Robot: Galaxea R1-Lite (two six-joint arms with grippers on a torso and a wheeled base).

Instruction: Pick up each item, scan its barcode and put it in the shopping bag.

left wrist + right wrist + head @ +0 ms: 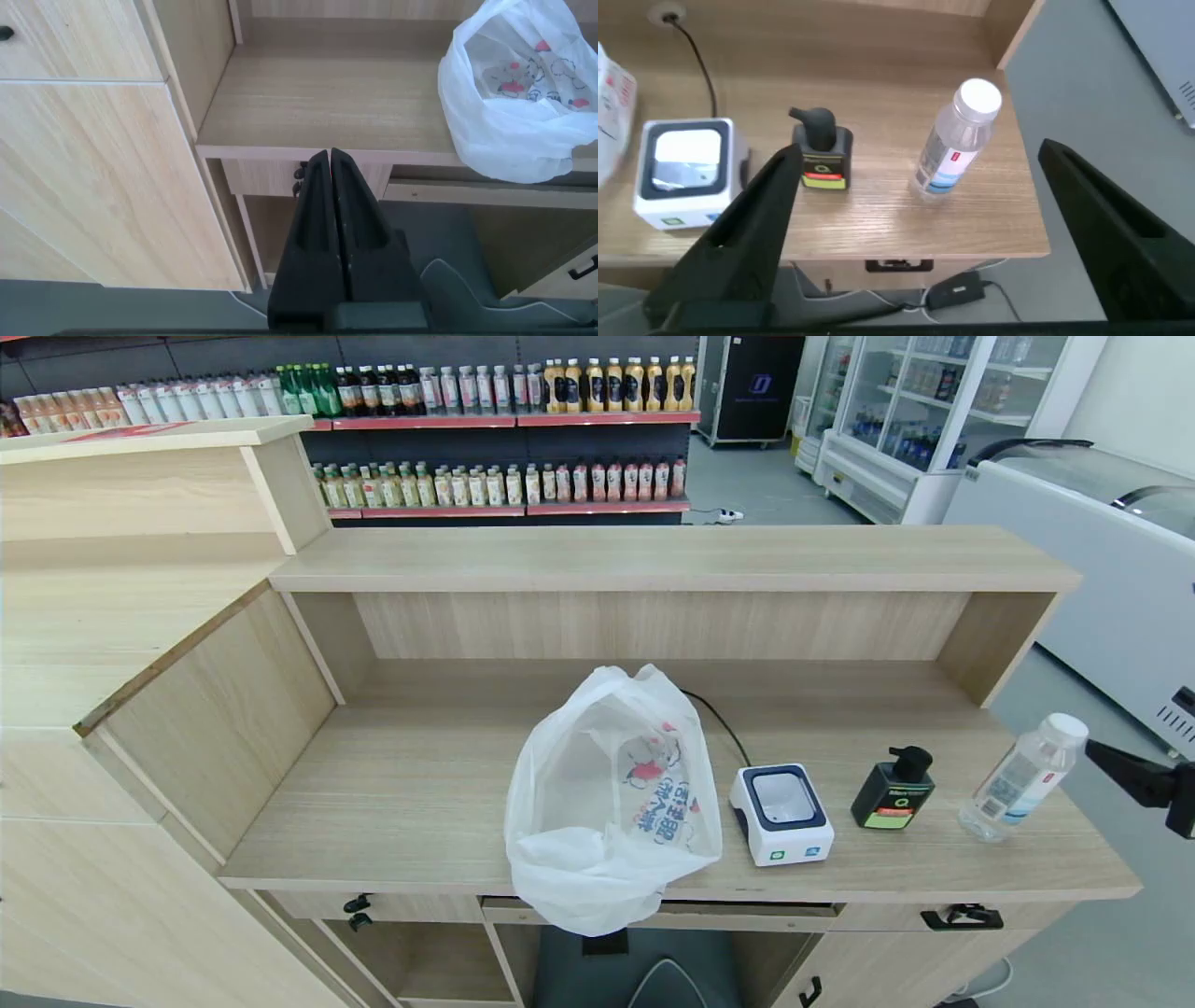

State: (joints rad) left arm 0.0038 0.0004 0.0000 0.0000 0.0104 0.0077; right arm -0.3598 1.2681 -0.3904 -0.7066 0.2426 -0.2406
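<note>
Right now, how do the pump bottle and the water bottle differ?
The pump bottle is dark with a black pump head; the water bottle is clear with a white cap. The pump bottle is short and squat, the water bottle taller and slimmer. The pump bottle stands beside the scanner, the water bottle nearer the right end of the counter. Both stand upright on it.

The shopping bag (607,803) is white with red-and-blue print. The scanner (780,814) is white, navy-rimmed; the pump bottle (893,791) black.
</note>
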